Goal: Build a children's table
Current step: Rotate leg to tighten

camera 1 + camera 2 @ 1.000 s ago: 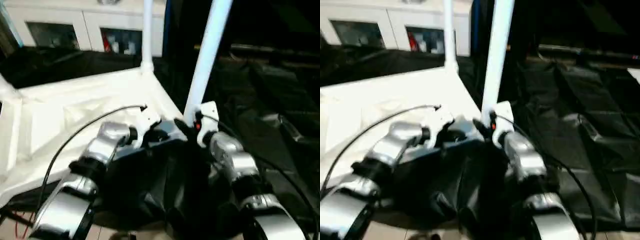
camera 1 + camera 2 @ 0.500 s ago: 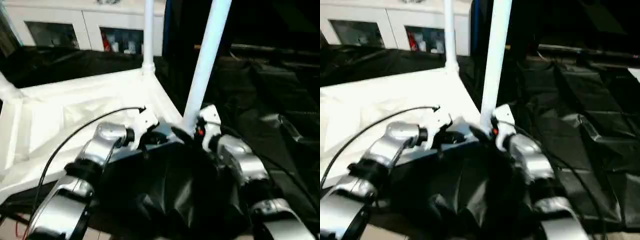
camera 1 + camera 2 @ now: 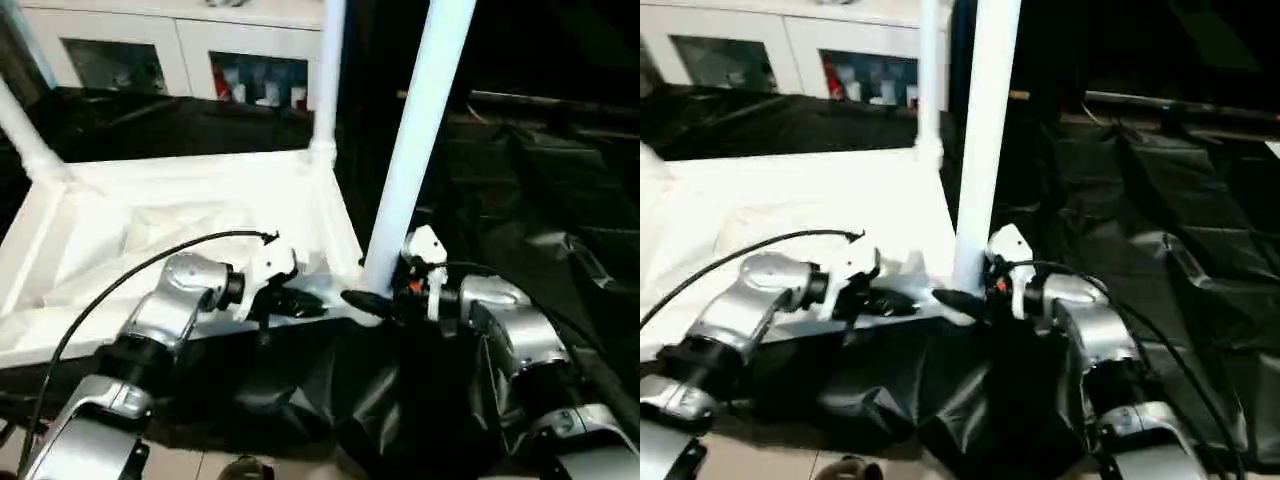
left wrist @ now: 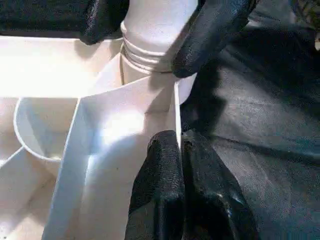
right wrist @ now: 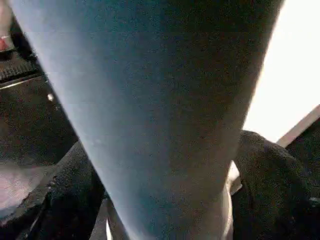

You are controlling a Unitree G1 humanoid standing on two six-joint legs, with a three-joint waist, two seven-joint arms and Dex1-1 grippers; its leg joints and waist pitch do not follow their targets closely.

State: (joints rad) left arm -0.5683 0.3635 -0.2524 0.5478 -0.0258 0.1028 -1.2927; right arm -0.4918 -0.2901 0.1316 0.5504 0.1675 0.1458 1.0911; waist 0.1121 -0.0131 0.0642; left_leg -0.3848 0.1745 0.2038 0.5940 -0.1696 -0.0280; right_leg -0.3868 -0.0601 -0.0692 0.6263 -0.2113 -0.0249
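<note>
The white tabletop (image 3: 200,215) lies upside down with its ribbed underside up. White legs stand in its corner sockets: the near right leg (image 3: 412,150), a far right leg (image 3: 326,80) and a far left leg (image 3: 22,130). My left gripper (image 3: 303,306) is shut on the tabletop's near rim (image 4: 176,107), just beside the near right socket. My right gripper (image 3: 372,296) stands open around the base of the near right leg (image 5: 160,100). One black finger (image 5: 70,192) sits on each side of the leg, with a sliver of light beside the other finger (image 5: 270,185).
A white cabinet with glass doors (image 3: 180,50) runs along the back. Crumpled black sheeting (image 3: 520,200) covers the floor to the right and under the tabletop's near edge. A black cable (image 3: 130,275) arcs over my left forearm.
My right gripper's jaws have widened around the near right leg's base. The left gripper has kept its pinch on the rim. The head view has shifted.
</note>
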